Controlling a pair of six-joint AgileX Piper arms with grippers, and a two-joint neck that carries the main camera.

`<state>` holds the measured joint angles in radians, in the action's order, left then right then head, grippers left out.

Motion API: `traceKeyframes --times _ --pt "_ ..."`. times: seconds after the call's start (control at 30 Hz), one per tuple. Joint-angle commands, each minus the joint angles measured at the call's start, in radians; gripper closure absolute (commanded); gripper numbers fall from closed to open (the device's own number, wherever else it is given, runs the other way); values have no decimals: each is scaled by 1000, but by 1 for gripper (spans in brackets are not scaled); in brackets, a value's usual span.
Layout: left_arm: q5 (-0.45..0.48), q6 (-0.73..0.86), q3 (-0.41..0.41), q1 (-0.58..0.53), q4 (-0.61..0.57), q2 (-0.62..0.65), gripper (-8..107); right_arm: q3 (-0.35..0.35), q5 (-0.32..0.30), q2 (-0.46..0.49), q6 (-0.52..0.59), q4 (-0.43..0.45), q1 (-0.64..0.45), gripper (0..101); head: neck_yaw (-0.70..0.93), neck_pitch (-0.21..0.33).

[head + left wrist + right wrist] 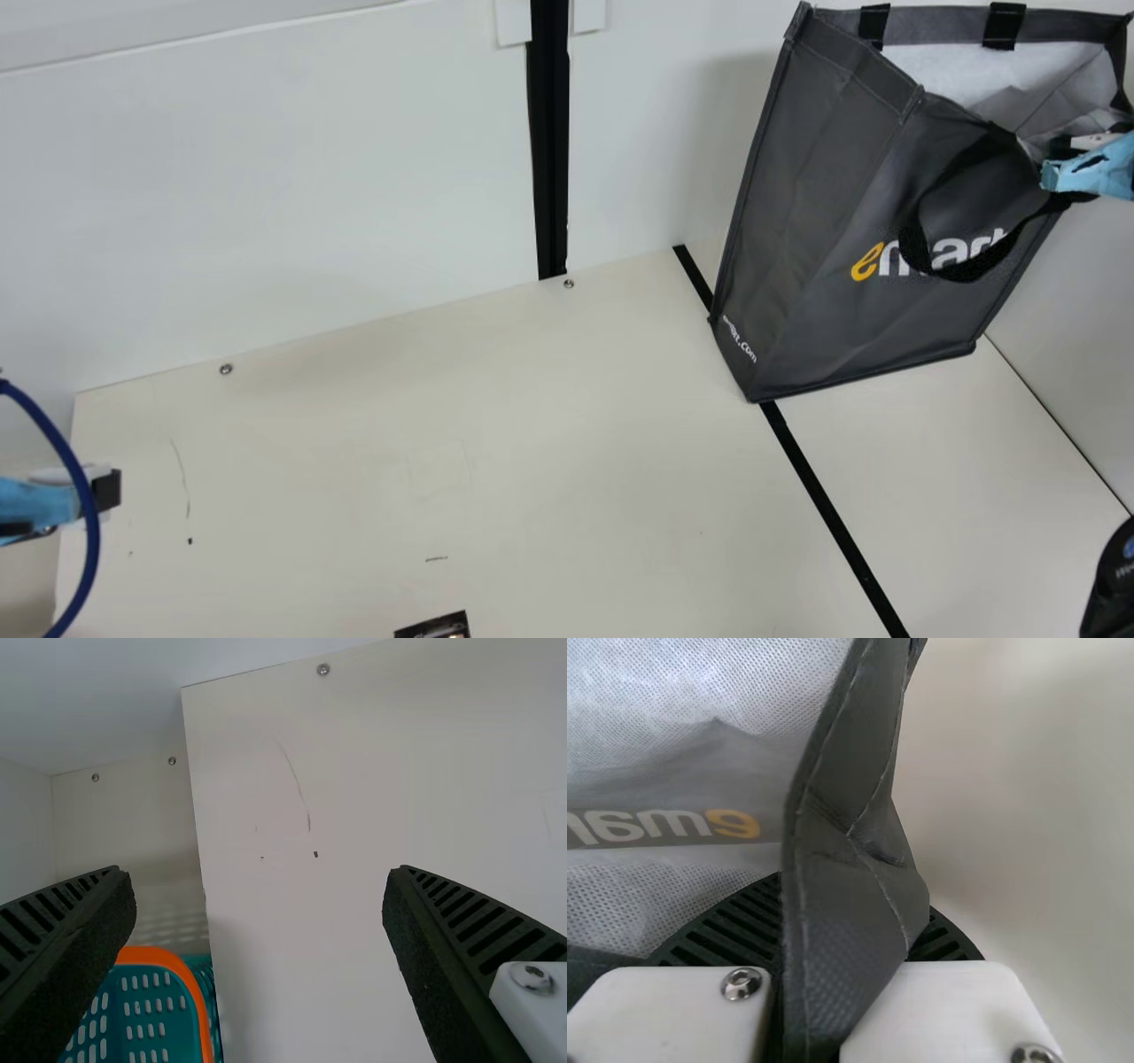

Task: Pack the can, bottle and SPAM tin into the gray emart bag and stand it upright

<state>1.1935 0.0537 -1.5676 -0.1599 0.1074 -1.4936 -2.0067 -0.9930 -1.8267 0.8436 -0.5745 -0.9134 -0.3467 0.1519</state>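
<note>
In my main view, the right edge crops the arm behind my right gripper (1066, 171), and the gray bag (824, 204) keeps its lower inside from me behind its front panel. A drooping handle (921, 232) covers some lettering. At the left edge I get only the end of my left gripper (107, 490), partly behind a blue hose (78, 470). The bottom edge slices a small dark printed item (436, 627), the lower right corner a black object (1113, 589); I can't identify either. My left wrist view crops a teal basket (146, 1014), half behind a finger. In the right wrist view, folded fabric masks the ribbed pads' middle.
</note>
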Motion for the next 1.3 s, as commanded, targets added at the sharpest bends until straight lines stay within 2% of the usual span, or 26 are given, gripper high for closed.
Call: traceKeyframes --times 0.0,0.3,0.67,1.27 --pt "0 0 0 0 0 0 9 -2 -2 1 -1 -10 -2 75 -2 23" --pt "0 0 0 0 0 0 9 -26 -4 12 1 -50 -14 45 -2 23" --pt "0 0 0 0 0 0 9 -92 -16 38 11 -95 -13 8 -2 23" --pt "0 0 0 0 0 0 9 -228 -50 69 27 -143 19 6 -2 23"
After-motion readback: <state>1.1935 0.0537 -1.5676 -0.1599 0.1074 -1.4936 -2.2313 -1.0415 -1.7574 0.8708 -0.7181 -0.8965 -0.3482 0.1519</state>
